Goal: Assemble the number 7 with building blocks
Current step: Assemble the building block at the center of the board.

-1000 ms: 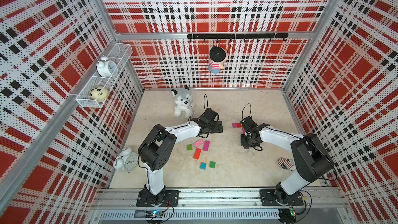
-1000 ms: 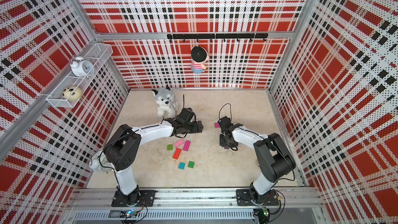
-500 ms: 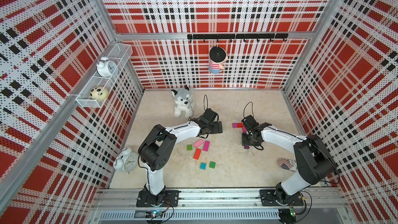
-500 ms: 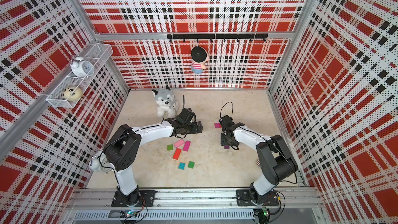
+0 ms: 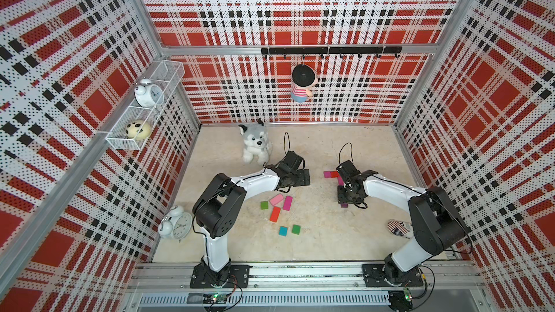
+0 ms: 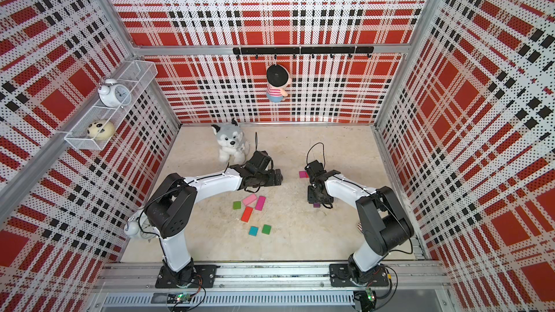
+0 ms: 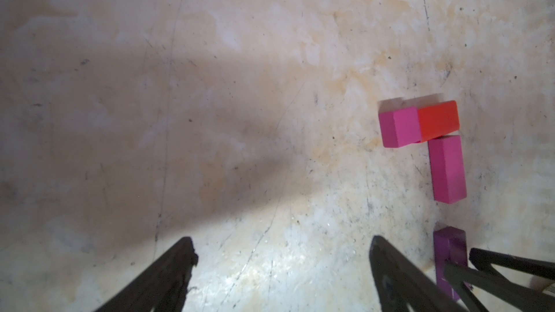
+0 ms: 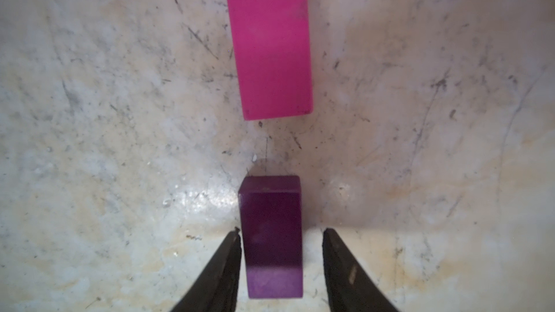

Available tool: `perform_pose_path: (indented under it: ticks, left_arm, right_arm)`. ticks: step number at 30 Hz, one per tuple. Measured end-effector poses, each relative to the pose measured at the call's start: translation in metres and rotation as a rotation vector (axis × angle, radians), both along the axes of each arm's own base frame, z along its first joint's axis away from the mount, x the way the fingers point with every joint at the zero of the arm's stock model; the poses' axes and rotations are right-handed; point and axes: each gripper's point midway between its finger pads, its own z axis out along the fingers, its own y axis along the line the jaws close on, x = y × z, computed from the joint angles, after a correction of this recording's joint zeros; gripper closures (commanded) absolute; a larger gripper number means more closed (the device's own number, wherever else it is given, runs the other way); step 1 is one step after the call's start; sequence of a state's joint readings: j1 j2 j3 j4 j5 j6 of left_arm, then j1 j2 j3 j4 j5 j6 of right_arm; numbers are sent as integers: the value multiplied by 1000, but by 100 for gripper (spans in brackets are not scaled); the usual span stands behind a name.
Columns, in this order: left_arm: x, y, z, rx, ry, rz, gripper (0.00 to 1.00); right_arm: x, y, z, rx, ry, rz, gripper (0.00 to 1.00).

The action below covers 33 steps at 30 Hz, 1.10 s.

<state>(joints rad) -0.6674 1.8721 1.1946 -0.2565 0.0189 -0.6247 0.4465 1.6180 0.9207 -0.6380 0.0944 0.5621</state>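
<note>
— Where's my right hand [image 8: 281, 232] now?
— Low over the beige mottled counter [image 7: 210, 85], a little right of centre in both top views. Its fingers stand narrowly apart either side of the dark purple rectangular block [image 8: 270, 220]. One touches it and the other shows a gap, so I'm gripping nothing.
— And the number 7 [image 5: 332, 174]?
— A magenta square [image 7: 402, 127] and a red-orange block [image 7: 438, 121] form the bar. A long magenta block [image 8: 270, 40] runs down from it. The purple one lies in line, apart.
— My left hand [image 7: 282, 241]?
— Spread wide, empty. Six loose blocks [image 5: 274, 214] lie just below centre.
</note>
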Motion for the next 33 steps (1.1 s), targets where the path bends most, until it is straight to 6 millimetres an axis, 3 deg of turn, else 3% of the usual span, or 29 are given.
perform_pose_path:
  ticks: [10,18,28,33]
  left_arm:
    - [2,2,0,0,1,6,7]
    - [3,7,-2,4,5,15,7]
    - [3,9,-4,7,9,20,7]
    - [3,9,-4,6,8,20,7]
  right_arm:
    - [6,3,-1,-8,4,27,61]
    - [7,4,-5,-21,23,44,58]
    - [7,3,-4,-30,26,46,66]
    - [16,4,-1,-39,12,45,67]
